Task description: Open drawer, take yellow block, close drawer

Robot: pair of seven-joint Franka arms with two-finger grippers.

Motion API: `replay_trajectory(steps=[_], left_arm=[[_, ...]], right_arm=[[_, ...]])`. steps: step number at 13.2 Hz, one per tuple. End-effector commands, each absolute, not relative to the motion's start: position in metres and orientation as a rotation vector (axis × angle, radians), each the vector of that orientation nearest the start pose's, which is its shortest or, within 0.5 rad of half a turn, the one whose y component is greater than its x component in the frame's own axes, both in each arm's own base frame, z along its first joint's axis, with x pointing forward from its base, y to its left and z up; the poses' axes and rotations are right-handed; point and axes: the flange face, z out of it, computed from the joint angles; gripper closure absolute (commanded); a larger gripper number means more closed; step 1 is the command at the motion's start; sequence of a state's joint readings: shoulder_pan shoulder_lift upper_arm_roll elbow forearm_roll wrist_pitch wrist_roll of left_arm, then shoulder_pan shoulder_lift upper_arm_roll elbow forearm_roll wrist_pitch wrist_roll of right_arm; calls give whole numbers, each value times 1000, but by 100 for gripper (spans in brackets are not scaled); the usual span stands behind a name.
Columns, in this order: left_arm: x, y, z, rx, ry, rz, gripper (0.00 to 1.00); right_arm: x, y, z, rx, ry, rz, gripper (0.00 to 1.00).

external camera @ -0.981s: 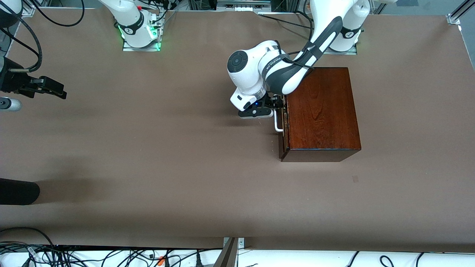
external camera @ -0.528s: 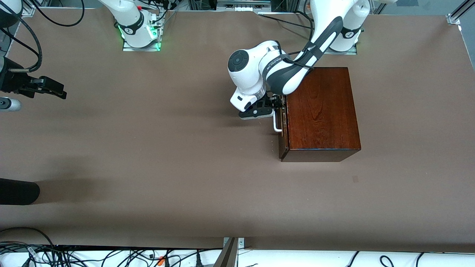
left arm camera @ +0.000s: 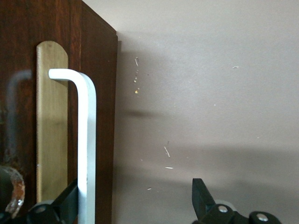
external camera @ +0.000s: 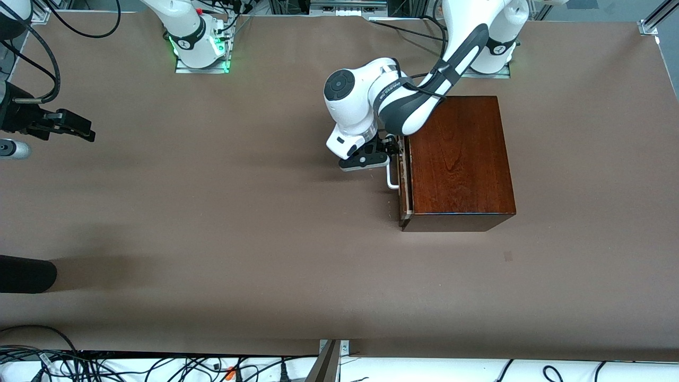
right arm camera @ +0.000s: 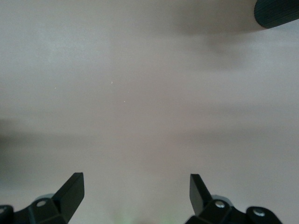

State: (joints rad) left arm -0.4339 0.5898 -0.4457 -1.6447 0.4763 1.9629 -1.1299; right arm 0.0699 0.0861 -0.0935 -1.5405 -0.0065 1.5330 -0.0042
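Note:
The dark reddish-brown wooden box (external camera: 459,159) stands toward the left arm's end of the table. Its drawer (external camera: 402,183) faces the right arm's end and is out by a narrow pale slit. The white bar handle (external camera: 391,178) (left arm camera: 87,140) stands off the drawer front (left arm camera: 18,42). My left gripper (external camera: 395,149) (left arm camera: 135,184) is open at the handle, with one finger tucked between bar and drawer front and the other out over the table. The yellow block is hidden. My right gripper (external camera: 85,131) (right arm camera: 135,179) waits open over bare table at the right arm's end.
A black rounded object (external camera: 26,273) (right arm camera: 280,11) pokes in at the right arm's end, nearer the front camera than the right gripper. A silver cylinder (external camera: 13,149) lies beside that gripper. Cables (external camera: 159,366) run along the table's near edge.
The left gripper has drawn the handle a little toward the right arm's end, and the drawer has slid out by a thin pale gap. The right arm has not moved.

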Motion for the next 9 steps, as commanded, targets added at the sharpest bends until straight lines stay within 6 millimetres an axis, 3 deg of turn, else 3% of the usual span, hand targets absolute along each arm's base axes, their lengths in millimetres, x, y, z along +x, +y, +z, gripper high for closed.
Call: replay_trajectory(steps=[1, 3, 7, 9], left_arm=[[485, -510, 289, -3042, -112, -102, 0], [482, -521, 294, -3063, -110, -99, 0], [486, -524, 299, -3075, -95, -112, 0], [479, -533, 298, -3077, -70, -115, 0]], right_arm=[[575, -14, 587, -3160, 31, 143, 0], [575, -14, 587, -3160, 29, 143, 0], [575, -14, 586, -3160, 29, 146, 0], [575, -14, 587, -3161, 29, 146, 0]])
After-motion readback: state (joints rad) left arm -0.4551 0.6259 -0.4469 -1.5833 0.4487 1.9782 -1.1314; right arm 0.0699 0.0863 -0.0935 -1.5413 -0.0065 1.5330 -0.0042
